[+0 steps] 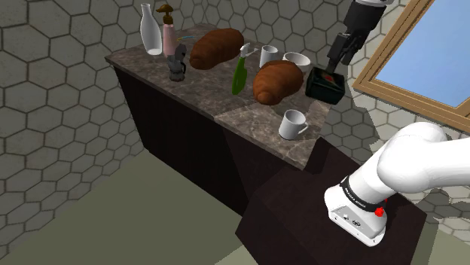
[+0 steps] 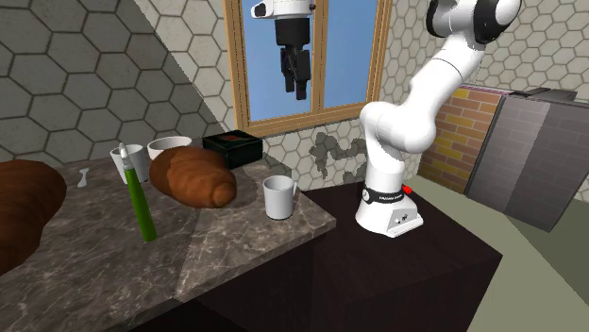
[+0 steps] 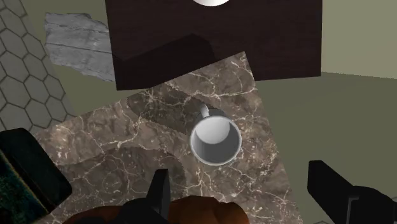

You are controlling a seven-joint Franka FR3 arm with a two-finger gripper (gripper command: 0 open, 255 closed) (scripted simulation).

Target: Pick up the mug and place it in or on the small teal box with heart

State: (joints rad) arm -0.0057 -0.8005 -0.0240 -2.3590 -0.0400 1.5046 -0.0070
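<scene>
While black two-finger gripper (image 1: 337, 59) hangs high over brown marble counter (image 1: 252, 119), fingers (image 3: 159, 191) stand apart, nothing held; white mug (image 1: 292, 124) upright below near counter's edge; small dark box with red mark (image 1: 325, 84) apart from mug, beside brown croissant (image 1: 277, 81)

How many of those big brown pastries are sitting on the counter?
2. One pastry lies beside the dark box; the second pastry lies farther along, by the pink bottle. Smaller ones could hide behind them.
</scene>
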